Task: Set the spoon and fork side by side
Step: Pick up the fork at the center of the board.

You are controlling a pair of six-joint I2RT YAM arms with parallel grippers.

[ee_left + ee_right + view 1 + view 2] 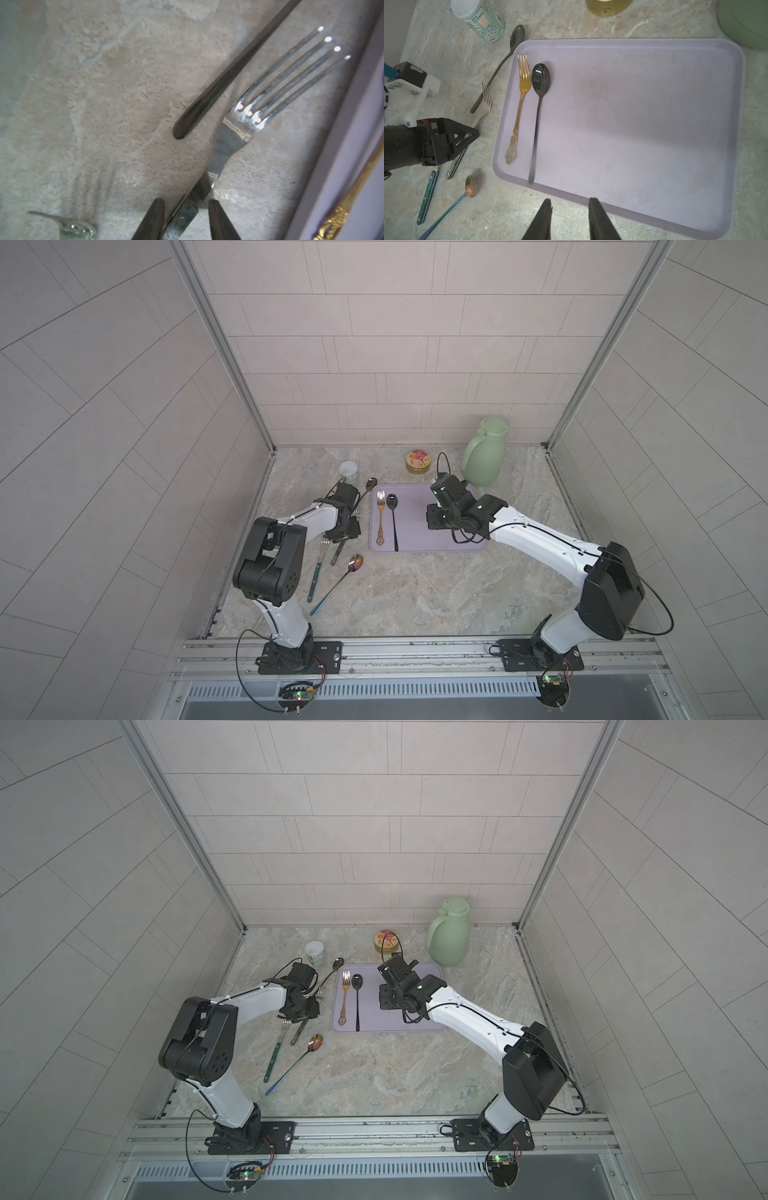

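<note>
Steel fork (234, 128) lies on the marble table (93, 104) just beside the lilac tray (353, 145), handle between the spread jaws of the left gripper (186, 208): grasping is judged in hand, and the next move needs a firm pinch; the jaws of the right gripper (571, 200) stand apart, empty.

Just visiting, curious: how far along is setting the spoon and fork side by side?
Done: gold fork and black spoon lie side by side on the tray. In hand: left tool straddles the silver fork, not yet gripping. Left, perhaps: pairing it with a spoon.
</note>
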